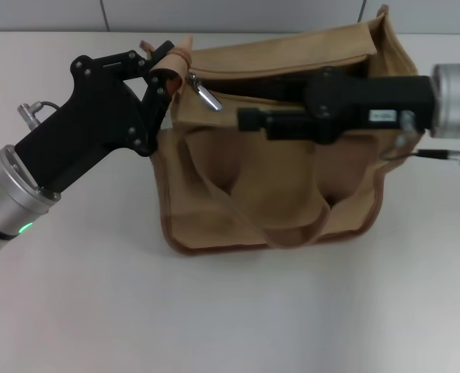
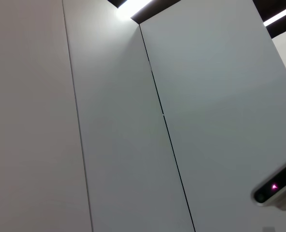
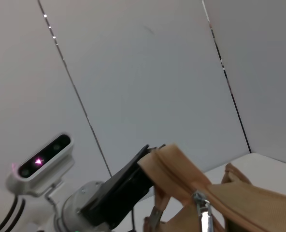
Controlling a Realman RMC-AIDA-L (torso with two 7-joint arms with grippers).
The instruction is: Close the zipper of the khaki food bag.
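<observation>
The left gripper (image 1: 170, 68) is at about ten o'clock on the counter (image 1: 230, 311). Its jaws pinch the tan end tab of the khaki food bag (image 1: 277, 194), which sits in the middle. The zipper (image 1: 207, 96) pull hangs there, and the bag looks open. At three o'clock, the right gripper (image 1: 249, 120) lies over the top; I cannot tell its jaws. The zip is still to be closed.

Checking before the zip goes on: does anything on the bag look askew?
Yes. The left gripper pinches the bag by its end corner, which bunches upward. The silver pull tab hangs loose beside it, ungripped.
</observation>
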